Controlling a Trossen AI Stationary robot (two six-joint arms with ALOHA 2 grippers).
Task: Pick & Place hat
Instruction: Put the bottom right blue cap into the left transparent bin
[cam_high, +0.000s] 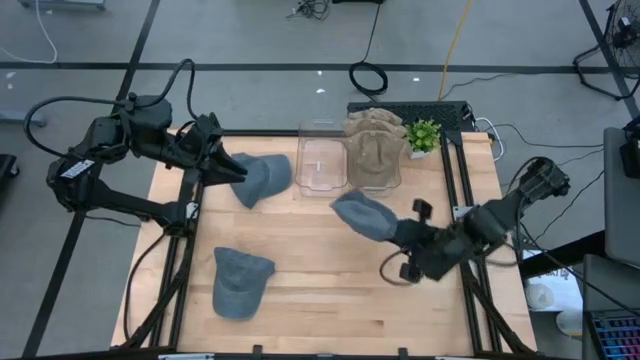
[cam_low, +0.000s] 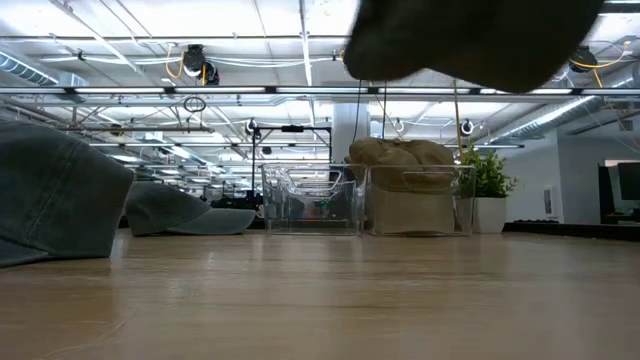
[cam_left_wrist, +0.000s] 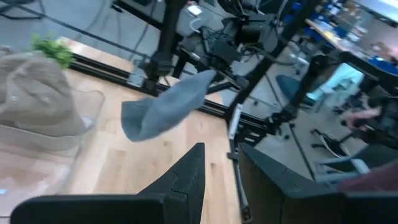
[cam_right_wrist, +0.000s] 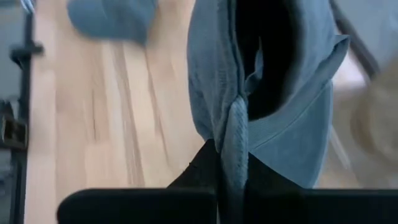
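Observation:
Three grey-blue caps show. One cap (cam_high: 364, 214) is held in the air by my right gripper (cam_high: 404, 234) near the table's right middle; it shows dark at the top of the low view (cam_low: 470, 40) and in the left wrist view (cam_left_wrist: 166, 107). A second cap (cam_high: 262, 178) lies crown up at far left, well below my left gripper (cam_high: 232, 168), which is open (cam_left_wrist: 221, 171); it does not touch the cap. A third cap (cam_high: 240, 282) lies near the near-left edge. Tan hats (cam_high: 373, 150) fill a clear bin. My right gripper is shut on the cap's edge, where the cloth is bunched into a narrow fold (cam_right_wrist: 231, 134), pinched between the two fingers (cam_right_wrist: 199, 171). The fingers come from the table's right and near side, slanting down. The cap is lifted clear of the table and reaches out beyond the fingertips.
An empty clear bin (cam_high: 322, 158) stands at the far edge beside the bin of tan hats (cam_low: 410, 190). A small green plant (cam_high: 423, 135) is at the far right. Black frame rails (cam_high: 462, 200) run along both table sides. Bare wood lies in the middle (cam_high: 320, 270).

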